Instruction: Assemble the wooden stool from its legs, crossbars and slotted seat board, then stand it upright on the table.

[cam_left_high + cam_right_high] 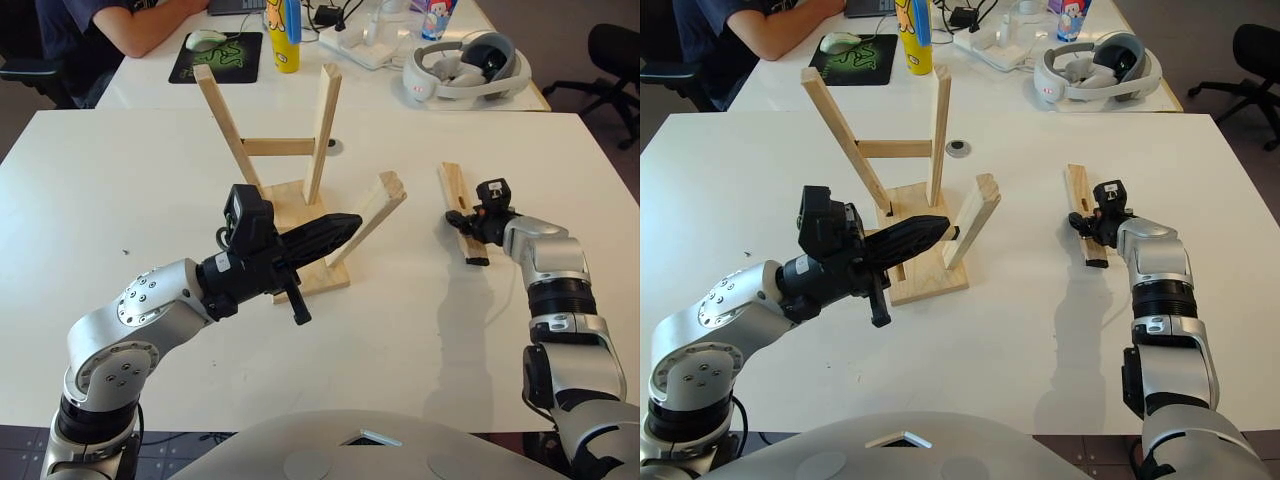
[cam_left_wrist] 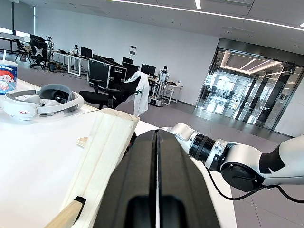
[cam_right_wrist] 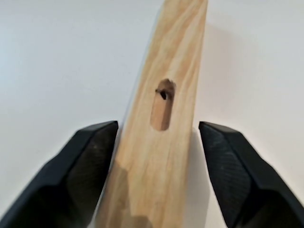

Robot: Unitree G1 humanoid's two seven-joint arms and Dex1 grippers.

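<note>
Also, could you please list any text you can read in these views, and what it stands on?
Yellow bottle: print too small to read.
Cartoon cup: print blurred.
Headset: red mark too small to read.
Seat board and loose leg: no markings.

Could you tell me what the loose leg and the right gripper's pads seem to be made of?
Leg: pale bare wood, probably pine; lengthwise grain, matt, no varnish sheen.
Right gripper pads: black and matt, likely plastic or rubber; fine ribbed texture on the inner face.
</note>
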